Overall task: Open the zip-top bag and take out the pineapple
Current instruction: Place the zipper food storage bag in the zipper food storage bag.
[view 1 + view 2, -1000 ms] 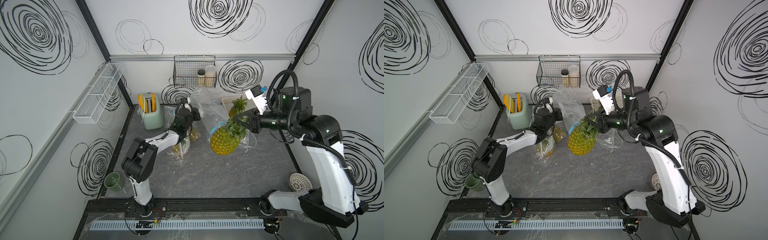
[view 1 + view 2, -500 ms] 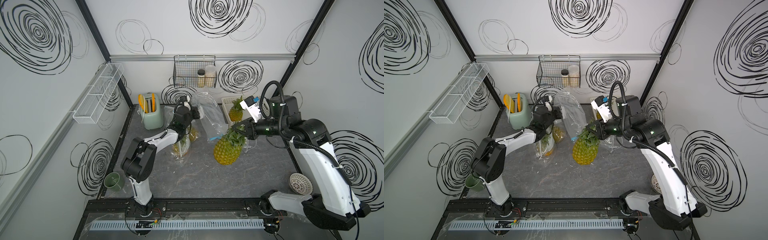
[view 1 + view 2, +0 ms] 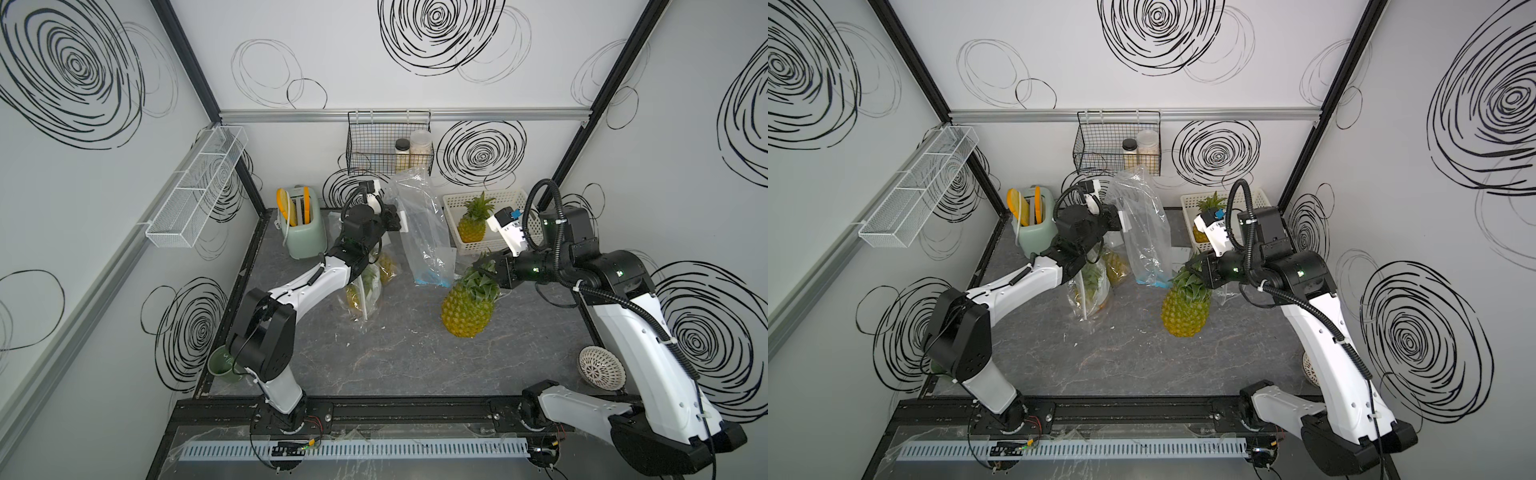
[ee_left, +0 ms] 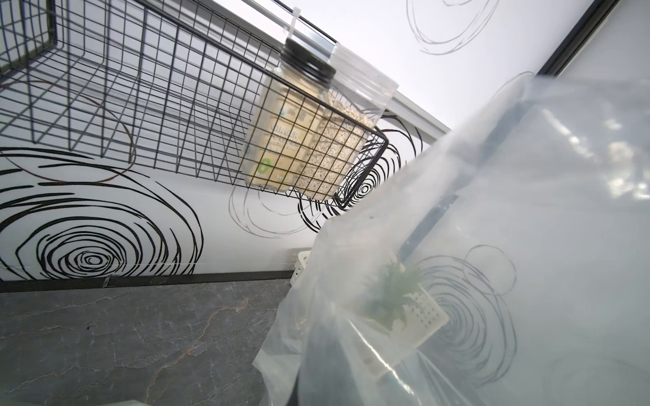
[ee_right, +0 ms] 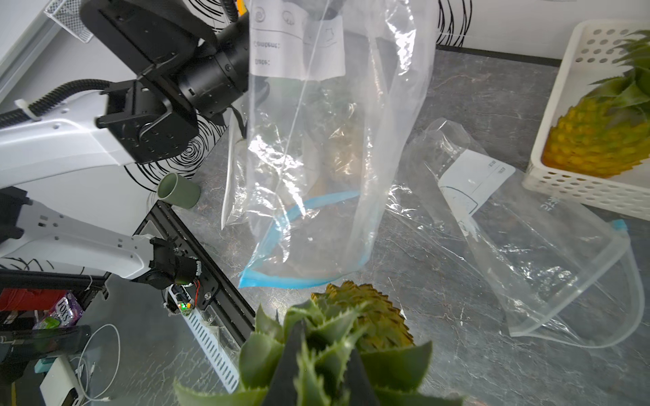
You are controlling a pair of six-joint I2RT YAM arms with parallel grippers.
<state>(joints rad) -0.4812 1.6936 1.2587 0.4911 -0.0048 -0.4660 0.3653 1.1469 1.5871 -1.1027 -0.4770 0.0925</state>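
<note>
The pineapple [image 3: 467,309] [image 3: 1185,309] is out of the bag, tilted, with its base well above the table right of centre. My right gripper [image 3: 484,270] [image 3: 1198,268] [image 5: 320,365] is shut on its green crown, and leaves show between the dark fingers [image 5: 288,369]. The clear zip-top bag [image 3: 424,232] [image 3: 1144,232] [image 5: 316,140] hangs upside down, its blue zip mouth open just above the table. My left gripper [image 3: 397,218] [image 3: 1121,220] is shut on the bag's upper edge. In the left wrist view the bag [image 4: 492,246] hides the jaws.
A white basket [image 3: 451,199] at the back right holds another pineapple [image 3: 471,220]. An empty bag [image 5: 527,246] lies flat next to it. Bagged pineapples [image 3: 365,286] sit under my left arm. A toaster [image 3: 301,224], wire basket [image 3: 388,149], green cup [image 3: 222,361] and white strainer [image 3: 602,368] line the edges.
My right gripper has carried the pineapple down and towards the front right, away from the bag's mouth. The bag now hangs straighter from my left gripper, which has risen.
</note>
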